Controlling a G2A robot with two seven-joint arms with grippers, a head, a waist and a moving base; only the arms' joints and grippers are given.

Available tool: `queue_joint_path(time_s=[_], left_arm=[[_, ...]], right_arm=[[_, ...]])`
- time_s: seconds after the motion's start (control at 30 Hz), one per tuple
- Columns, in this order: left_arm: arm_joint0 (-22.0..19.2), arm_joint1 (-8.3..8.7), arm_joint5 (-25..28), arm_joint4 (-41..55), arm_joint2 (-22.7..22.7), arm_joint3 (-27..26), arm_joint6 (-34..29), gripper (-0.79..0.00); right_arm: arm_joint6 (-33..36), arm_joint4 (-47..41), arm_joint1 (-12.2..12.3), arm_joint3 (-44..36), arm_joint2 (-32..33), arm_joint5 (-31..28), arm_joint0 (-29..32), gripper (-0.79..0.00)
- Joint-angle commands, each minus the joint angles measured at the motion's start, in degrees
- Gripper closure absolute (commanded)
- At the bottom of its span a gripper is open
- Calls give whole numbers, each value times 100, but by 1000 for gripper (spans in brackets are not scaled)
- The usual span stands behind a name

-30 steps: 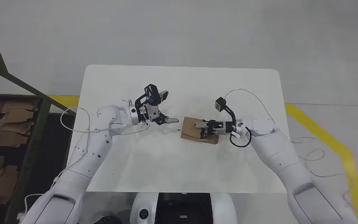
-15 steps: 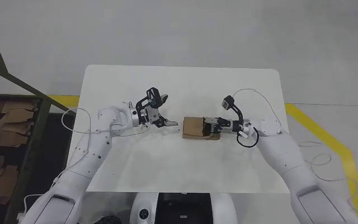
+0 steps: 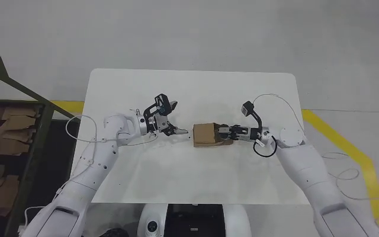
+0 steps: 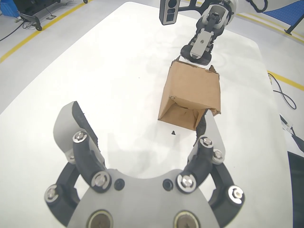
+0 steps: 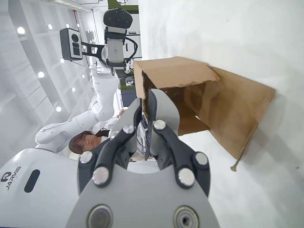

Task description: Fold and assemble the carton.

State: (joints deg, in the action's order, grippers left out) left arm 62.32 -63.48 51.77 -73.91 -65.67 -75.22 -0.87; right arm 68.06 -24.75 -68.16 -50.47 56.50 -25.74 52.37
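Carton (image 4: 192,84): lies on its side mid-tabletop (image 3: 148,95), an open tube between your two arms, with both ends unclosed.
Right gripper (image 5: 145,100): narrow, pinching one thin wall edge at the end nearest it.
Left gripper (image 4: 139,112): spread wide and holding nothing, just beside the opposite open end. One fingertip (image 4: 207,119) sits at the carton's lower corner; you cannot tell whether it touches.
Risk, slip: your only hold is a thin bite on a ragged edge. A push from the left could pull the wall out of it or tear the cardboard.
Risk, slide: the carton looks light and the tabletop smooth, so pressing a flap may shove it instead of folding it.
Risk, crush: an off-centre push would likely skew the tube flat.
Risk, snag: the wide finger could catch the torn corner and bend the wrong flap.
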Motion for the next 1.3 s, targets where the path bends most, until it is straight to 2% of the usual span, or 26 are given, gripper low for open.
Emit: queue_joint_path(time_s=[0.0, 0.6, 1.27], left_arm=[[-5, -2, -26, -3, 31, -5, -36, -785], [-215, -88, -203, 120, 443, 177, -321, -785], [-466, -163, -273, 294, 703, 458, -461, -785]], right_arm=[[-22, 72, 5, -55, -7, 62, 13, 0], [-143, 357, -120, 202, -298, 217, -188, 0], [61, 116, -391, 788, -647, 63, -555, 0]])
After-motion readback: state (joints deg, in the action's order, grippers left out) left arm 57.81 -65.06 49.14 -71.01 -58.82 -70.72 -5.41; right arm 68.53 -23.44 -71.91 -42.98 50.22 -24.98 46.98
